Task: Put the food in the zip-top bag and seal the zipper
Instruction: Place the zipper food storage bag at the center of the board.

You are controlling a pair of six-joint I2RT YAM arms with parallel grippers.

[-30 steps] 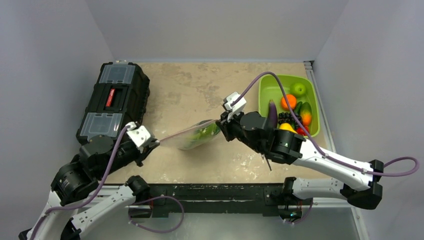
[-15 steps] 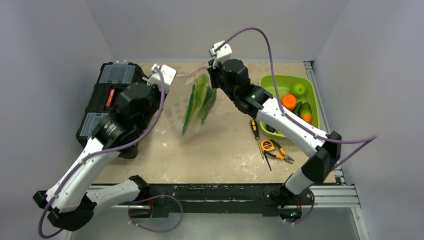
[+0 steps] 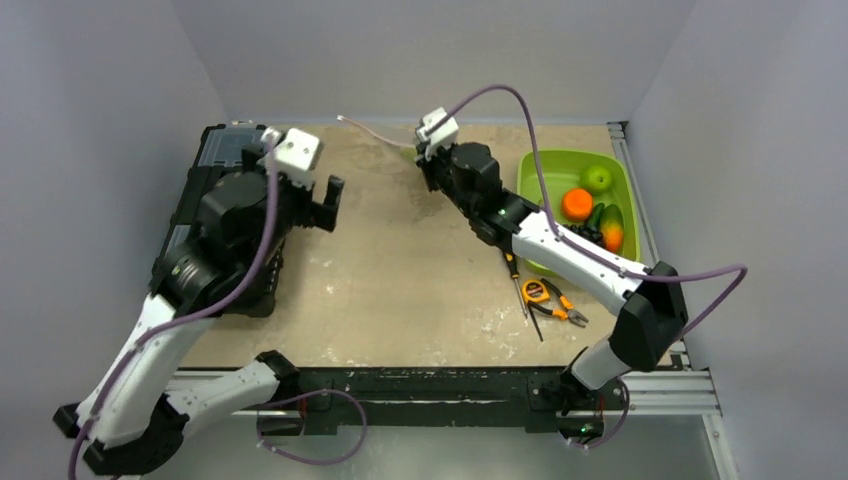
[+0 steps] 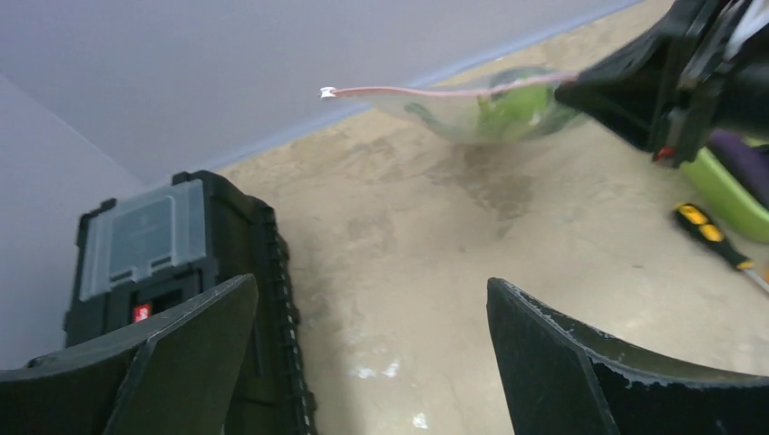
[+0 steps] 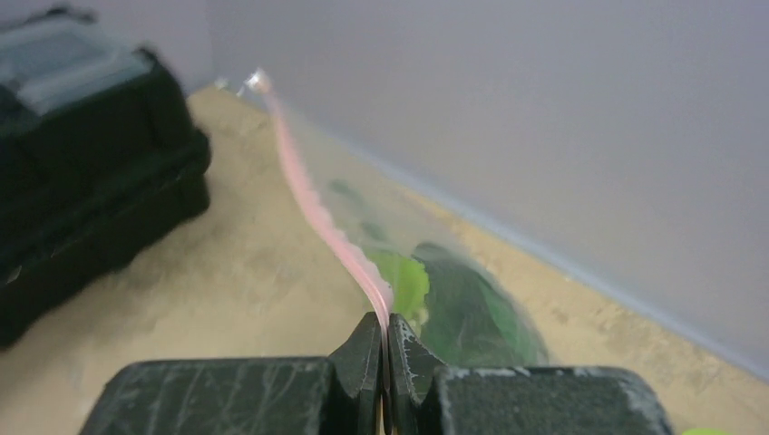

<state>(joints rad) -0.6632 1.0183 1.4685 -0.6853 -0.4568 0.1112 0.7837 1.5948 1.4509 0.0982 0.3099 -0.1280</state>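
Overhead, the zip-top bag [image 4: 440, 116] is hardly made out: only its zipper [image 3: 375, 131] is seen, as a thin pale-pink line held in the air above the far part of the table [image 3: 400, 280], while the clear body is lost behind the right wrist. One end of that strip is pinched by the right gripper [image 5: 388, 333], whose jaws are pressed together on it. The other end hangs free, touched by nothing. Whether the strip is sealed along its whole width cannot be told.

The food [image 5: 453, 304] is seen inside the bag as blurred green leaves just beyond the fingertips. It appears to be bunched near the gripped end, but separate pieces cannot be counted.

The left gripper [image 4: 372, 299] is spread wide, with nothing between its jaws, and is held well apart from the bag, beside the black toolbox [image 4: 145, 245]. Much of the toolbox is covered by the left arm in the overhead view. A corner of the lime-green bin [image 3: 556, 166] is hidden by the right arm, and a screwdriver [image 3: 511, 262] is partly cut off beneath it.
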